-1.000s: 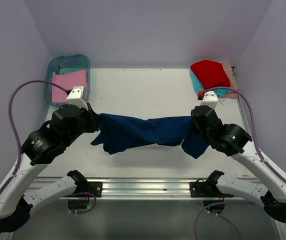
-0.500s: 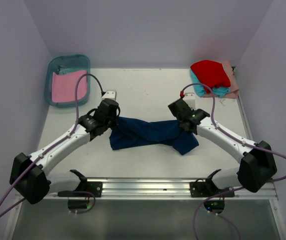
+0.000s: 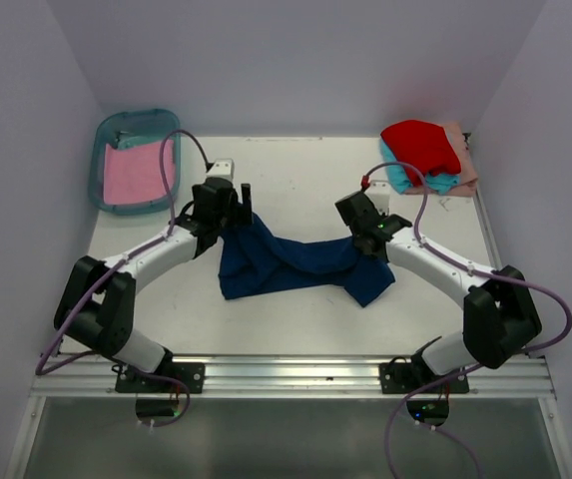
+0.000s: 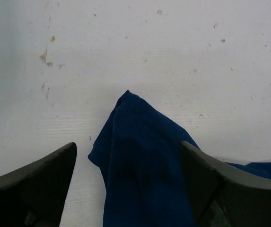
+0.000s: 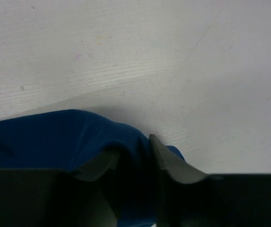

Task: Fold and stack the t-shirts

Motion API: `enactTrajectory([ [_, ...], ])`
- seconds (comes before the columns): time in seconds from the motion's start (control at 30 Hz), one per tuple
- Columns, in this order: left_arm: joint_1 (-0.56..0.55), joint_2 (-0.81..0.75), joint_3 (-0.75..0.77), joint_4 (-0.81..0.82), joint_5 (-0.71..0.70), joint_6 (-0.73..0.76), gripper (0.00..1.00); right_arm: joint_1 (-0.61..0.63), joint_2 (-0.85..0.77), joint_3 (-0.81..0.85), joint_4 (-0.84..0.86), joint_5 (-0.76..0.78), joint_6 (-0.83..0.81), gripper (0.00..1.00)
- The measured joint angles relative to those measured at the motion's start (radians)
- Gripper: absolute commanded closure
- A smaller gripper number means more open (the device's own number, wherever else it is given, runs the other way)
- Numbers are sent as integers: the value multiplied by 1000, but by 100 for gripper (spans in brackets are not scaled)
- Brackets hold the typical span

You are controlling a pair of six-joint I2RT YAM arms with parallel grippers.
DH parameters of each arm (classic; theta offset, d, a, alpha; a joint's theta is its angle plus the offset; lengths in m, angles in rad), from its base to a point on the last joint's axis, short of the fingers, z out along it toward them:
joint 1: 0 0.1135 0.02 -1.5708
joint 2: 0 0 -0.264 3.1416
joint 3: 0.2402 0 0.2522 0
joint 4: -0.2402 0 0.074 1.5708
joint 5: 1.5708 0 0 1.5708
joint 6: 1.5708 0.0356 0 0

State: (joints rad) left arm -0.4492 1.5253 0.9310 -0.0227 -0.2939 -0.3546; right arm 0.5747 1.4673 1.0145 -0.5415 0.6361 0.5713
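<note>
Navy t-shirt point(image 3: 286, 261) is laid crumpled across the middle of the white table point(image 3: 295, 170). A pink shirt point(image 3: 136, 175) is seen in the teal bin point(image 3: 116, 125) at far left. A red shirt point(image 3: 420, 145) is piled on others at far right. The left gripper point(image 4: 128, 146) is spread wide astride one cloth end, with nothing held. The right gripper point(image 5: 133, 151) is parted narrowly with cloth between its fingers. Whether it is pinched cannot be told.

The navy t-shirt point(image 3: 286, 261) is lying crumpled across the centre; the pink t-shirt point(image 3: 136, 172) is lying flat at ten o'clock; the red t-shirt point(image 3: 420, 143) is resting on the teal t-shirt point(image 3: 405, 179) and the peach t-shirt point(image 3: 464, 165) at two o'clock.
</note>
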Motion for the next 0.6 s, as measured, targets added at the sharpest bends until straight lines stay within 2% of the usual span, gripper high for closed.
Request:
enactTrajectory([
  [0.03,6,-6,0,5,5,-2,0,0,0,-1,4,0,-5,53],
  [0.07,11,-14,0,3,10,-8,0,0,-2,-3,9,-2,-9,29],
  [0.13,15,-49,-5,-14,16,-20,0,0,-10,-13,18,-8,-17,13],
  [0.17,15,-75,-15,-21,19,-23,0,0,-18,-20,21,-11,-23,1],
  [0.3,15,-216,-90,-64,31,-38,0,0,-82,-51,29,-35,-43,1],
  [0.4,15,-297,-138,-112,48,-55,6,0,-182,-85,39,-66,-54,1],
  [0.43,15,-312,-150,-132,60,-61,14,0,-220,-91,39,-77,-57,1],
  [0.5,15,-322,-169,-164,83,-82,24,0,-283,-92,40,-84,-60,1],
  [0.53,15,-321,-180,-180,95,-90,33,0,-311,-92,41,-85,-61,1],
  [0.6,15,-315,-208,-204,111,-109,39,0,-346,-92,38,-86,-64,1],
])
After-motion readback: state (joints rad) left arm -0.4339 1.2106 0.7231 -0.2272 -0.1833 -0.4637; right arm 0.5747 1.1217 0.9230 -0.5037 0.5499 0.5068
